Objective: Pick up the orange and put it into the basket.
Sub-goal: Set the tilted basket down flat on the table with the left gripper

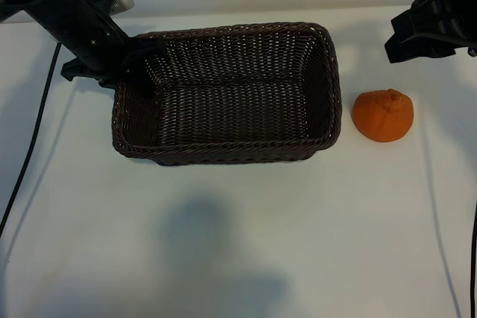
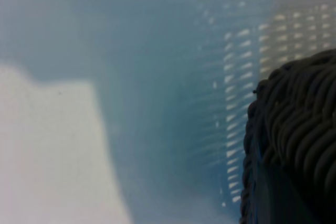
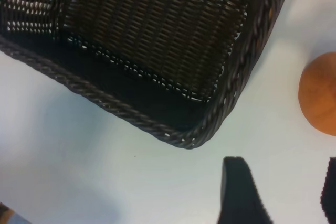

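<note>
The orange (image 1: 382,115) lies on the white table just right of the basket (image 1: 227,153), a dark brown wicker one with nothing in it. My right gripper (image 1: 406,39) hovers behind the orange, farther back on the table and apart from it. In the right wrist view this gripper (image 3: 283,192) is open, with bare table between its fingers (image 3: 239,192); the orange (image 3: 320,95) and a basket corner (image 3: 184,137) lie beyond. My left gripper (image 1: 127,65) is at the basket's far left corner, shut on the rim. The left wrist view shows mostly shadowed tabletop, with the braided rim (image 2: 294,129) up close at the right.
A black cable (image 1: 33,139) runs down the left side of the white table (image 1: 223,258). Another cable (image 1: 472,258) hangs at the right edge. Bare tabletop lies in front of the basket and around the orange.
</note>
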### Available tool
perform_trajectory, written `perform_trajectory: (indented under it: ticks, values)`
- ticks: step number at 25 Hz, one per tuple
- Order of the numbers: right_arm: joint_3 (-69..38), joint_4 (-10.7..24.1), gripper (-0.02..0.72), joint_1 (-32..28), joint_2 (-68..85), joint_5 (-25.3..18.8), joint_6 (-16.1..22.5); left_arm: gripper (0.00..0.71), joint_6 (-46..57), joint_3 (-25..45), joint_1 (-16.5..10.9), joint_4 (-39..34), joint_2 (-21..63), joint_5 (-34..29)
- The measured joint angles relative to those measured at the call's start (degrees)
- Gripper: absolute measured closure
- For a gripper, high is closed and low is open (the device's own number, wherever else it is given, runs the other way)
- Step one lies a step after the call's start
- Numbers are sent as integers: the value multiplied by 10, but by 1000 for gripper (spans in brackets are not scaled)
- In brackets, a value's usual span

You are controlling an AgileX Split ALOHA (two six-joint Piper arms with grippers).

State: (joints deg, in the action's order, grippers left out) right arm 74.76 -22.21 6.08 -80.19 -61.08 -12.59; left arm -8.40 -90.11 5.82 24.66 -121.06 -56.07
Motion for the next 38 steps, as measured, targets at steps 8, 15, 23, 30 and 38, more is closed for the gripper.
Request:
perform_trajectory:
  ticks: [8,15,23,30,38]
  values:
    - [0,0,312,0,0,-2,0,551,-12,0,0,3,-11,0]
    - [0,0,312,0,0,-2,0,551,-18,0,0,4,-28,-1]
    - [0,0,312,0,0,-2,0,551,-19,-2,0,10,-39,-3]
    - [0,0,312,0,0,-2,0,551,-19,-2,0,11,-39,-4]
    - [0,0,312,0,0,-2,0,527,-19,-8,0,12,-41,-7]
